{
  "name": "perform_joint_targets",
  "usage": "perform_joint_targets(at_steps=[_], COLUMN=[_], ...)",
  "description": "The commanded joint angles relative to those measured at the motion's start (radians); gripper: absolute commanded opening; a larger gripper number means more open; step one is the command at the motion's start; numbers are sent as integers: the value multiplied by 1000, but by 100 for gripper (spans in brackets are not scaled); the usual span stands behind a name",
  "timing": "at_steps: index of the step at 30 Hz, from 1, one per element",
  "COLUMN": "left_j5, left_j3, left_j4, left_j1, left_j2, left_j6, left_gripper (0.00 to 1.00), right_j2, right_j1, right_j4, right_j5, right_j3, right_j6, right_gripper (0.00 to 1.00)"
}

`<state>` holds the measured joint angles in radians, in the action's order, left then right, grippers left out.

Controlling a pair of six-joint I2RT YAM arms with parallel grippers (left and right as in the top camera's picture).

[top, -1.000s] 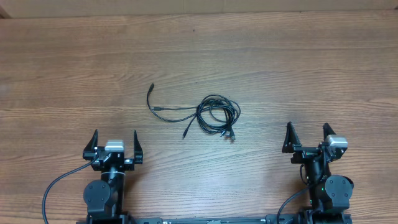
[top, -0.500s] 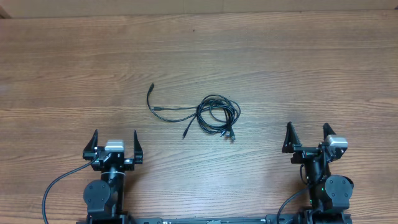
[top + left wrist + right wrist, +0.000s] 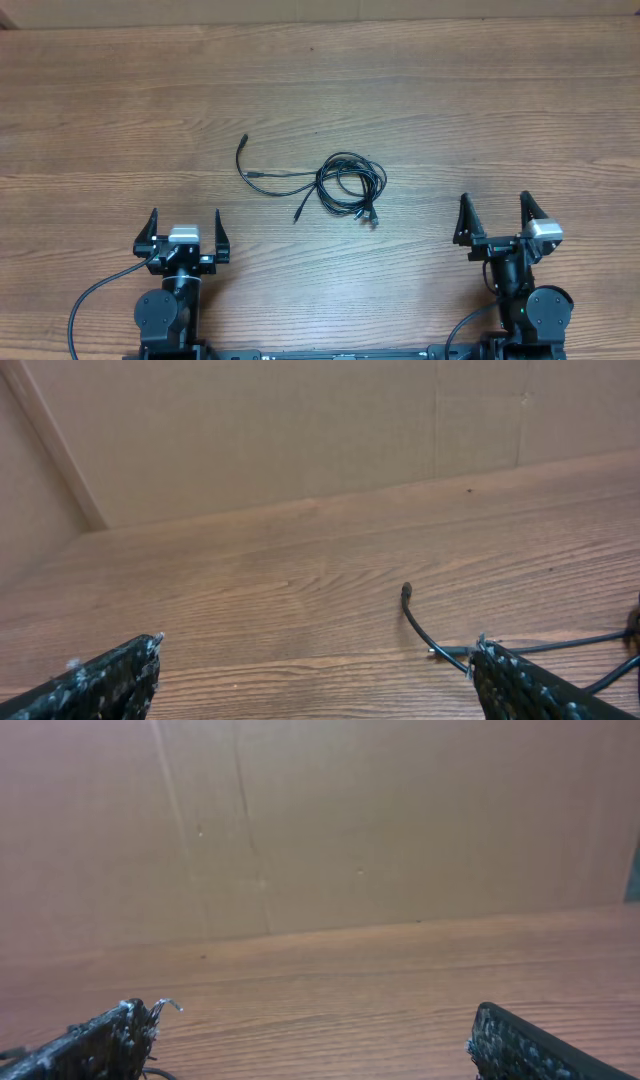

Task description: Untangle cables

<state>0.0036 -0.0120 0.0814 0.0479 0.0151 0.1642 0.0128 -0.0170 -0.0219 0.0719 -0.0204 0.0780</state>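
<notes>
The cables (image 3: 350,185) lie as a tangled black coil mid-table, with two loose strands running left to plug ends (image 3: 243,143). My left gripper (image 3: 186,218) stands open near the front edge, below and left of the coil and well apart from it. In the left wrist view the loose strands lie on the wood just past the right finger, and the gripper (image 3: 318,645) holds nothing. My right gripper (image 3: 494,200) is open at the front right, clear of the coil. Bare wood shows between the fingers of that gripper (image 3: 308,1012) in the right wrist view.
The wooden table (image 3: 320,90) stretches back to a cardboard wall (image 3: 300,430). Thick black arm wires (image 3: 95,295) loop beside the left base at the front edge.
The right wrist has turned slightly, so its fingers now point straighter up the table. The cables and the left arm have not moved.
</notes>
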Motion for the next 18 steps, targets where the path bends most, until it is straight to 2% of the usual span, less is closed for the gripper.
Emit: perform_joint_targets(at_steps=[1, 6, 11, 18], left_j5=[4, 4, 4, 4], left_j3=[7, 7, 7, 7], left_j4=[-4, -4, -4, -4], left_j1=[4, 4, 4, 4], left_j2=[-10, -10, -10, -10], left_j6=[-4, -4, -4, -4], left_gripper=[100, 100, 100, 100], right_j2=[-10, -10, 7, 120], right_j1=[5, 5, 5, 5], right_j4=[3, 136, 436, 646], right_j5=[20, 17, -27, -37], right_j3=[-92, -271, -553, -866], right_j6=[2, -2, -9, -9], right_gripper=[100, 100, 100, 100])
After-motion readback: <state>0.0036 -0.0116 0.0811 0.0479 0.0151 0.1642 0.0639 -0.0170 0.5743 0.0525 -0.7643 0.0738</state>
